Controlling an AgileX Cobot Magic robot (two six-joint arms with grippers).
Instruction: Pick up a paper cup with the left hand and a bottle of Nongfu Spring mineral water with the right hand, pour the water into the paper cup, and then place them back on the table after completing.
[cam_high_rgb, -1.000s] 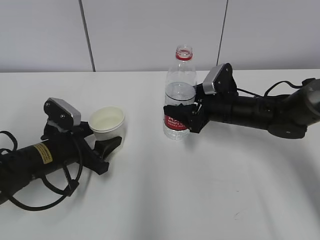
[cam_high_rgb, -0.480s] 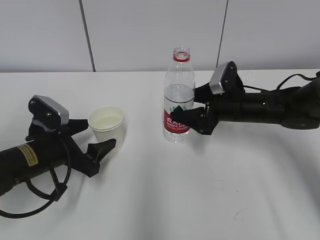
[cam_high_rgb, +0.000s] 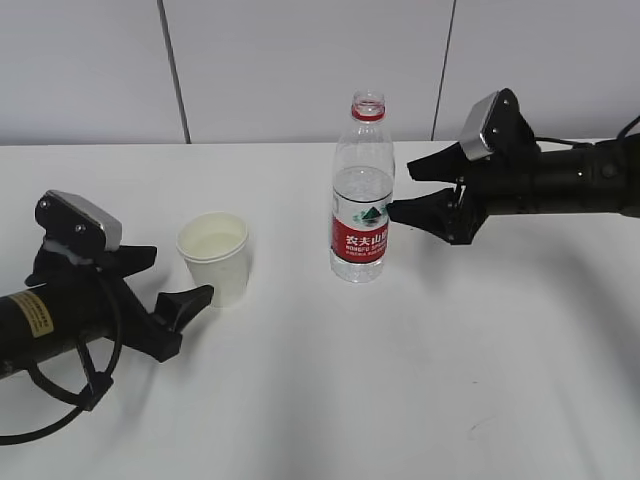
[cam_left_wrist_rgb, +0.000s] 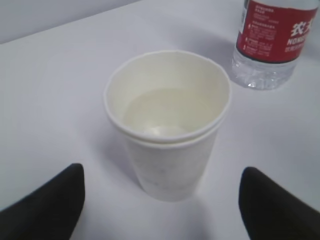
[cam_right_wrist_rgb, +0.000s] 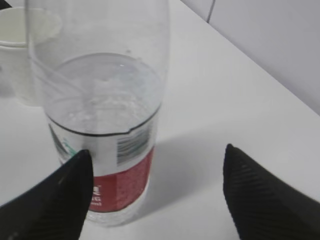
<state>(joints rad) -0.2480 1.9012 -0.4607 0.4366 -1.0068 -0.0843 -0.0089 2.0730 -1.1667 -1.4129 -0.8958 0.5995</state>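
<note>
The white paper cup (cam_high_rgb: 214, 257) stands upright on the white table (cam_high_rgb: 330, 390), with clear water (cam_left_wrist_rgb: 165, 114) in its bottom. The uncapped Nongfu Spring bottle (cam_high_rgb: 361, 205), red-labelled and partly full, stands upright right of the cup. My left gripper (cam_high_rgb: 168, 283), on the arm with the yellow sticker, is open and empty, a little to the left of the cup; in the left wrist view (cam_left_wrist_rgb: 162, 202) the cup (cam_left_wrist_rgb: 169, 127) stands ahead of the fingers. My right gripper (cam_high_rgb: 405, 190) is open and empty, just right of the bottle (cam_right_wrist_rgb: 100, 110).
A pale panelled wall (cam_high_rgb: 300, 70) runs behind the table's far edge. Black cables (cam_high_rgb: 60, 395) loop under the left arm. The bottle's lower part (cam_left_wrist_rgb: 272, 42) also shows in the left wrist view, beyond the cup.
Both grippers have let go and drawn back: the left one leftwards away from the cup, the right one rightwards away from the bottle. Cup and bottle stay standing on the table.
</note>
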